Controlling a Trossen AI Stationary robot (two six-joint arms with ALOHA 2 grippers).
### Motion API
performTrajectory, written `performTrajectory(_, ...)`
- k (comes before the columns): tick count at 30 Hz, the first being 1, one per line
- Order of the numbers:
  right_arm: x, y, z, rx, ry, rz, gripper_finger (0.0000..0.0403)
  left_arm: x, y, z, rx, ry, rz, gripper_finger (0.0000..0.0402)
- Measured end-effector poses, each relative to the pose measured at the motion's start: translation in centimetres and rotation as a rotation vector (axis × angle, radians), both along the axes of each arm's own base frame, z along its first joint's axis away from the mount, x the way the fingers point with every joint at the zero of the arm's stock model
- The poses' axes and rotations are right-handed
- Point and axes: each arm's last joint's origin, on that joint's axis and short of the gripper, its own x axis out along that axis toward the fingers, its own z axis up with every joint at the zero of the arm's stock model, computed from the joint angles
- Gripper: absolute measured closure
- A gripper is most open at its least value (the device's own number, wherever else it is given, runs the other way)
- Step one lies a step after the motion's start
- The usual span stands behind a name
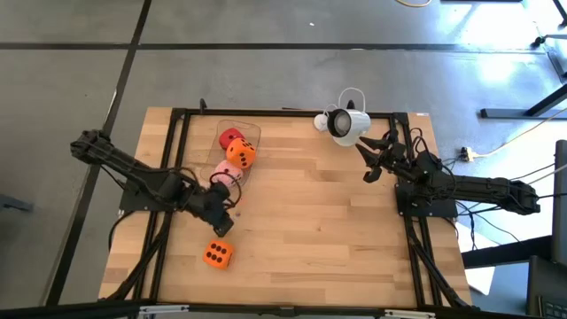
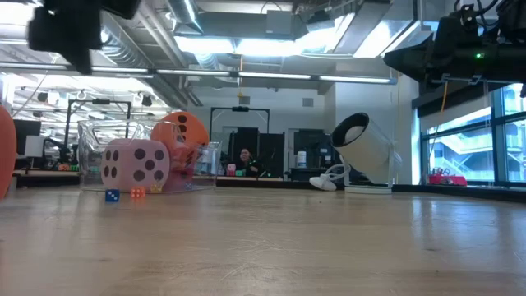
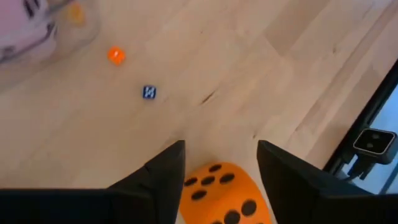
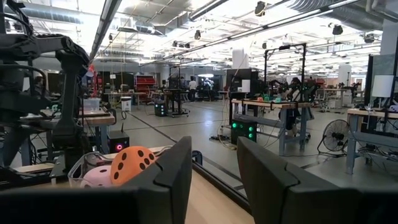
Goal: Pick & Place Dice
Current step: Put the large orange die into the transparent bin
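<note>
Left gripper [image 1: 221, 223]: it hangs well above the wooden table [image 1: 319, 221], on the left half; its fingers [image 3: 163, 174] are about half open, still opening, and hold nothing

Loose orange die [image 1: 217, 255]: it lies alone on the table, at about 6 o'clock from the left gripper in the high view, just beside it and not touching; in the left wrist view it [image 3: 225, 194] sits between the two spread fingers, well beyond the tips

Key relation: the die is a cube, so it has no long axis; I judge the left gripper needs to open wider and go down and forward around it before closing. The left arm is much nearer to it than the right one

Other dice: the red die [image 1: 230, 137] and a second orange die [image 1: 240, 154] sit in a clear plastic container [image 1: 252, 131] at about 12 o'clock from the left gripper; the pink die [image 1: 226, 173] is next to them at the near end of the container, and I cannot tell if it is inside or just outside

Small things: a tiny orange die [image 3: 115, 55] and a tiny blue die [image 3: 149, 92] lie on the wood close to the pink one

Right gripper [image 1: 372, 159]: it waits raised over the right edge of the table, at about 3 o'clock from the container and well apart from all dice; its fingers are spread, nothing is between them

Surface: pale wood planks with a black frame, flat and dry-looking; a white lamp [image 1: 345, 124] stands at the far edge

Room: a large workshop with desks, monitors and ceiling lights; a person sits far behind the table in the low view
</note>
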Motion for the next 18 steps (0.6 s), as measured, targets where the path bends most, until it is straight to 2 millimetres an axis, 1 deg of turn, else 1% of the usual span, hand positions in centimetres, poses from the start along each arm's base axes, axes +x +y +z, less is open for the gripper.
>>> performTrajectory(5, 0.0, 0.0, 0.0, 0.0, 0.0, 0.0, 0.0273, -1.7, -1.1, 0.5, -0.021, 0.0, 0.036, 0.0187)
performTrajectory(13, 0.0, 0.0, 0.0, 0.0, 0.0, 0.0, 0.0273, -3.8, -2.9, 0.4, -0.053, 0.044, 0.1, 0.0185)
performTrajectory(18, 0.0, 0.0, 0.0, 0.0, 0.0, 0.0, 0.0273, -4.9, -4.3, -0.2, -0.07, 0.044, 0.126, 0.0185)
